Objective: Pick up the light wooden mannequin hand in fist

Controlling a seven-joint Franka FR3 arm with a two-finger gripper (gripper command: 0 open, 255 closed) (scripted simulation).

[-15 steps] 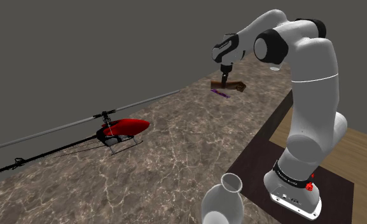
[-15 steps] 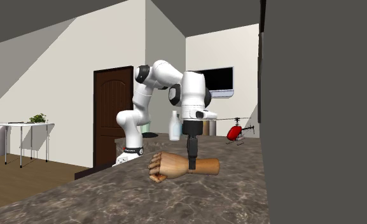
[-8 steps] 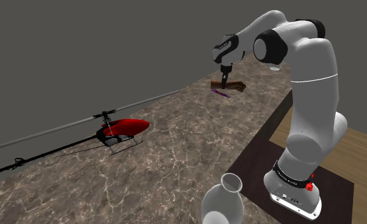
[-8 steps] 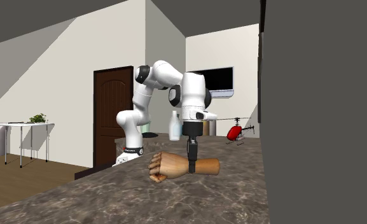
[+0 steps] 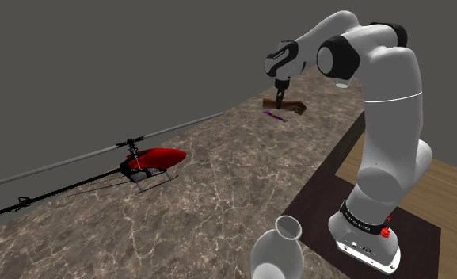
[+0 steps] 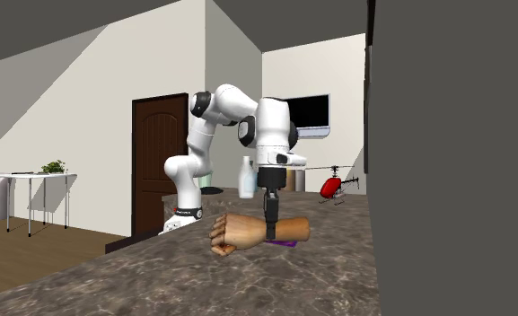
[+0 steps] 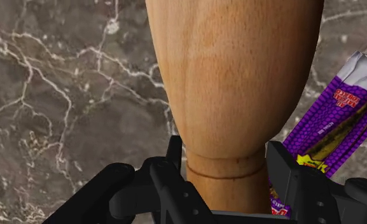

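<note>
Wooden fist hand (image 7: pixel 229 83) is down low at the far end of the bench (image 5: pixel 218 182), and the black jaws are clenched on its thin wrist. The wood looks smooth and the fist end heavy, so it might tip or slip out when lifted. It could also drag the purple wrapper (image 7: pixel 328 127) just beside it.

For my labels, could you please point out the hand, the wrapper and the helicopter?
hand (image 6: pixel 234 235), second exterior view, on the fist.
wrapper (image 7: pixel 331 121), wrist view, on its middle.
helicopter (image 5: pixel 160 157), shoulder view, on the red body.
</note>
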